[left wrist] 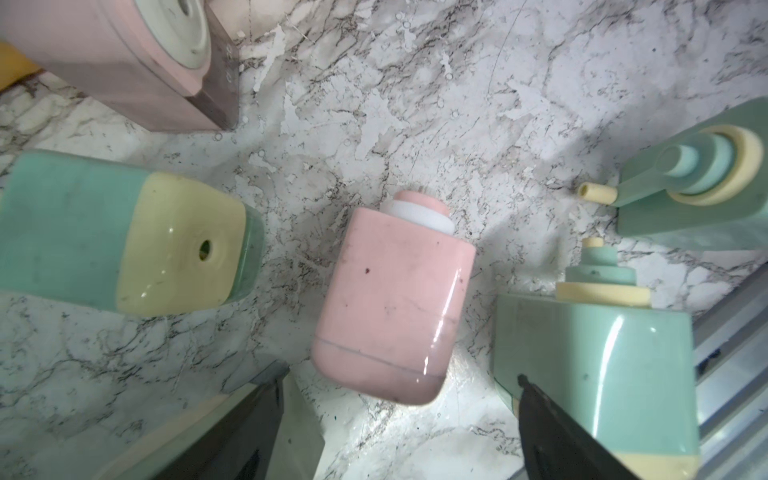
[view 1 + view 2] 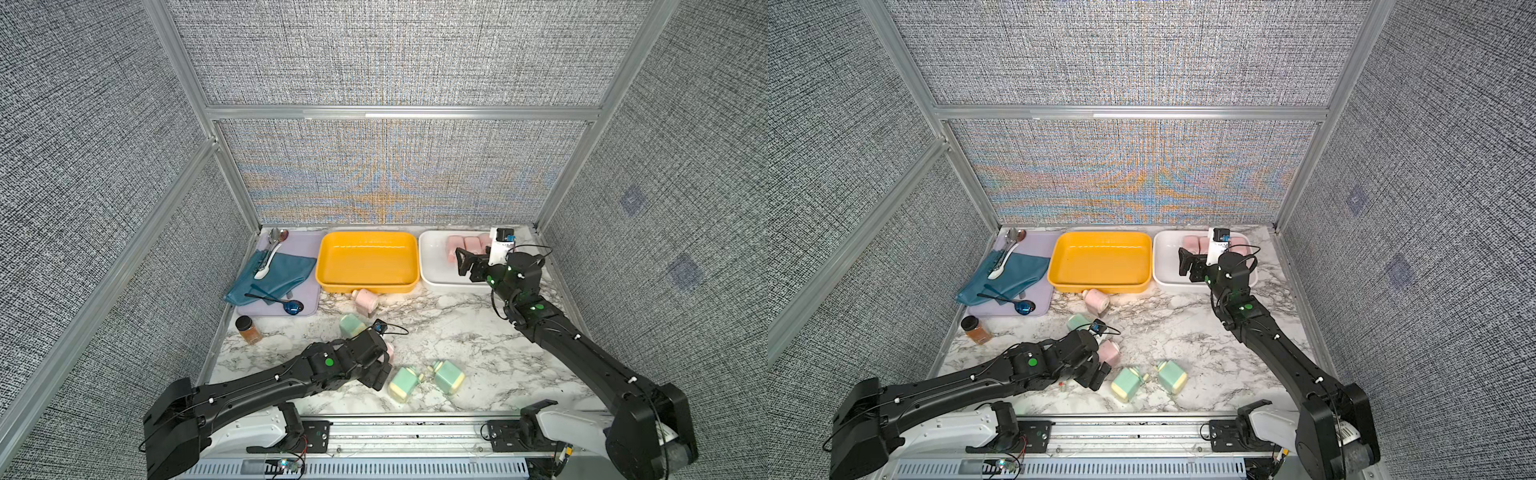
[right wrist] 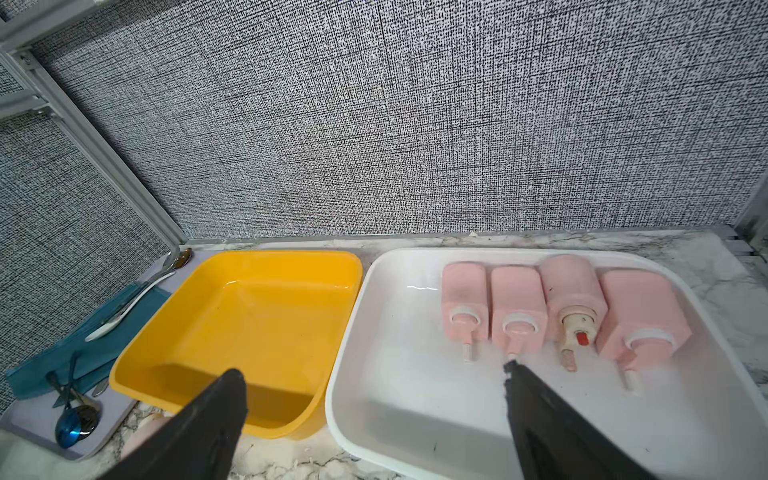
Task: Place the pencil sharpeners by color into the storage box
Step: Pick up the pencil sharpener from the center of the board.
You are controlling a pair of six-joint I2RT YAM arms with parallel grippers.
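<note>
Left wrist view, frame centre: pastel pink plastic pencil sharpener (image 1: 395, 299) lying on marble surface (image 1: 457, 104), untouched, inside wide-open left pincer (image 1: 402, 374). Right wrist view: right pincer (image 3: 372, 369) open, empty, over white plastic tray (image 3: 395, 415); four pink sharpeners (image 3: 569, 291) upper right.

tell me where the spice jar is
In both top views the spice jar stands at the left edge of the table, just on the robot's side of the lilac tray.

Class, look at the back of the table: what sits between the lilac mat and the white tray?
The yellow tray, empty, sits between the lilac mat and the white tray; both top views show it.
</note>
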